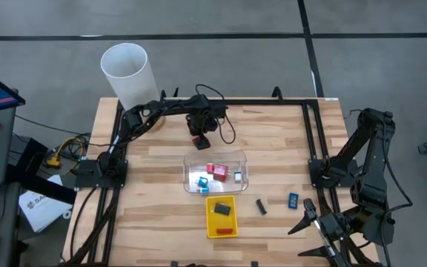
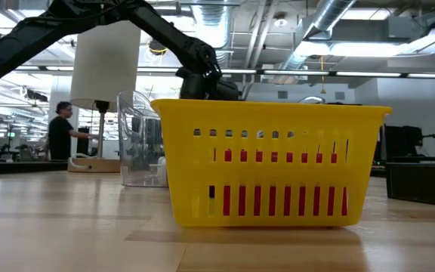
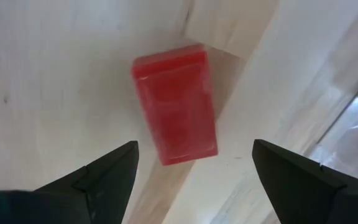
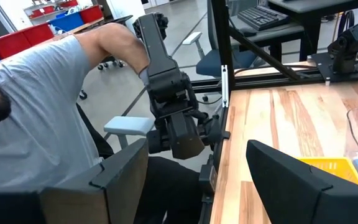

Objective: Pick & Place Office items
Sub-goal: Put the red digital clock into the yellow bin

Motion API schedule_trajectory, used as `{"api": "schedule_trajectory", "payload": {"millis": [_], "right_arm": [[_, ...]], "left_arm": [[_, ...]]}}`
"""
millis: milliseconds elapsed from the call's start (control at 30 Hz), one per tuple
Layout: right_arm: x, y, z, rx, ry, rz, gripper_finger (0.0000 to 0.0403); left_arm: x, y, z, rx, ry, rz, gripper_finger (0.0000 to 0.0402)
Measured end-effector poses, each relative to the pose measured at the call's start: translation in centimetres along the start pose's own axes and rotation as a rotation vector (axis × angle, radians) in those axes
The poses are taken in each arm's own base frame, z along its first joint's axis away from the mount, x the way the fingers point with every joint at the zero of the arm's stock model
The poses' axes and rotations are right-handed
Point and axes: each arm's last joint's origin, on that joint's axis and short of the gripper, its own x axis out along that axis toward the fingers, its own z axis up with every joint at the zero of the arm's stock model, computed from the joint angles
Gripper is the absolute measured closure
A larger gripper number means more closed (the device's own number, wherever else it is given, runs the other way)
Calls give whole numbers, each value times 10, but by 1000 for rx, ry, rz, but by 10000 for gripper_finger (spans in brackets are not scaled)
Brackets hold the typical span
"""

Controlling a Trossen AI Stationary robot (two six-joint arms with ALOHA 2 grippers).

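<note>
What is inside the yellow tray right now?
In the high view the yellow tray holds a black rectangular bit and a thin red stick. From table height its slotted wall shows only red through the slits; the rest is hidden.

You'll see a tall white cylinder [image 1: 127, 73] standing at the tabletop's [image 1: 273, 141] far corner, just behind and to the left of the left hand. A clear plastic tray [image 1: 217, 172] sits just in front of that hand, mid-tabletop, and a yellow tray [image 1: 222, 216] lies right in front of the clear one, nearly touching it. Beside the right hand, off the tabletop's edge, a person in a grey shirt [image 4: 36, 118] sits close. Another person [image 2: 60, 130] stands far back in the room.
</note>
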Motion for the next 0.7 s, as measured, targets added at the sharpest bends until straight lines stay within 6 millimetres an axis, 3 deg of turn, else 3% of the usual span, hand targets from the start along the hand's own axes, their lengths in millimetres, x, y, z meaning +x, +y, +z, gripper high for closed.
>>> {"api": "schedule_trajectory", "payload": {"millis": [233,433,700], "right_arm": [[0,0,0,5,0,0,138],[0,0,0,24,0,1,138],[0,0,0,26,0,2,138]], "left_arm": [[0,-6,1,33,-3,0,89],[18,-4,5,32,44,-4,89],[22,-4,8,31,49,36,101]]}}
